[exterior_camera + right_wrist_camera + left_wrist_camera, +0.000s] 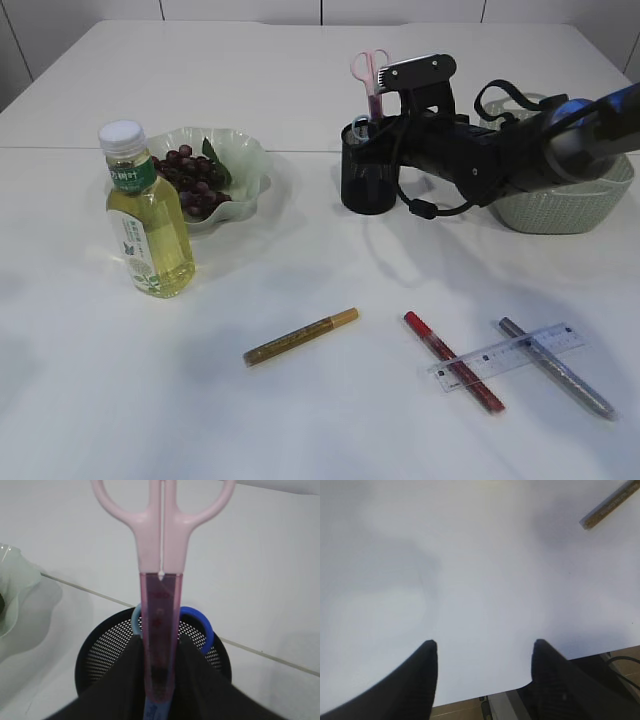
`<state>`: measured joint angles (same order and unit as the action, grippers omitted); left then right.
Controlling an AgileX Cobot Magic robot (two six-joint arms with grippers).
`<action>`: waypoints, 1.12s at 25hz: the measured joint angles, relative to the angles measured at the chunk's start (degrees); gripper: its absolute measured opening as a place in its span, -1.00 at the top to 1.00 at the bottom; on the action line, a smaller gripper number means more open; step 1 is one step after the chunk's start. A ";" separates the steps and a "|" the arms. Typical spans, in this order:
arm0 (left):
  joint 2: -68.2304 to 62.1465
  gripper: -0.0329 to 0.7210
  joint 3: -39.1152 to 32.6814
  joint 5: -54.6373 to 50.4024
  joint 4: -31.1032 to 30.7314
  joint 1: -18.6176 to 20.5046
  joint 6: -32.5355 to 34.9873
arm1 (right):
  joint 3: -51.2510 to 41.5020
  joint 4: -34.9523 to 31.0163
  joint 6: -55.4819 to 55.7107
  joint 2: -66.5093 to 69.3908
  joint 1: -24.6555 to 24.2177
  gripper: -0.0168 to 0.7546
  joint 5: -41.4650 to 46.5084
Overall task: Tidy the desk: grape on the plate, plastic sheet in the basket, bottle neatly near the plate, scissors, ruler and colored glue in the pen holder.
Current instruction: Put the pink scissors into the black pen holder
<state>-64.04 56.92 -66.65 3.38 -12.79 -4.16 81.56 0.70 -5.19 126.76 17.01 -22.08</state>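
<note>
Over the black mesh pen holder (100,650), the right gripper (160,680) pinches between narrowly parted fingers 1 pair of pink-handled scissors (161,570) in a translucent purple sheath, upright with handles up, while 3 glue pens and 1 ruler (508,354) lie on the table.

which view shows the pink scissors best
The right wrist view: the scissors fill the frame, sheathed blades down over the pen holder, between the right gripper fingers. The exterior view shows their pink handles and the upper part of the sheath above the holder, partly hidden by the arm. The left wrist view shows none of them.
</note>
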 joint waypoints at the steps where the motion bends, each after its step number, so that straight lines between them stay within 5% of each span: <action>1: 0.00 -0.24 0.00 0.00 0.00 0.00 0.00 | 0.00 0.00 0.00 0.00 0.00 0.51 0.00; 28: 0.00 -0.24 0.00 0.00 0.00 0.00 0.00 | 0.00 0.00 -0.43 0.00 0.00 0.39 0.10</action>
<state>-64.04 56.92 -66.65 3.38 -12.79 -4.16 81.56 0.70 -5.62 126.76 17.01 -21.98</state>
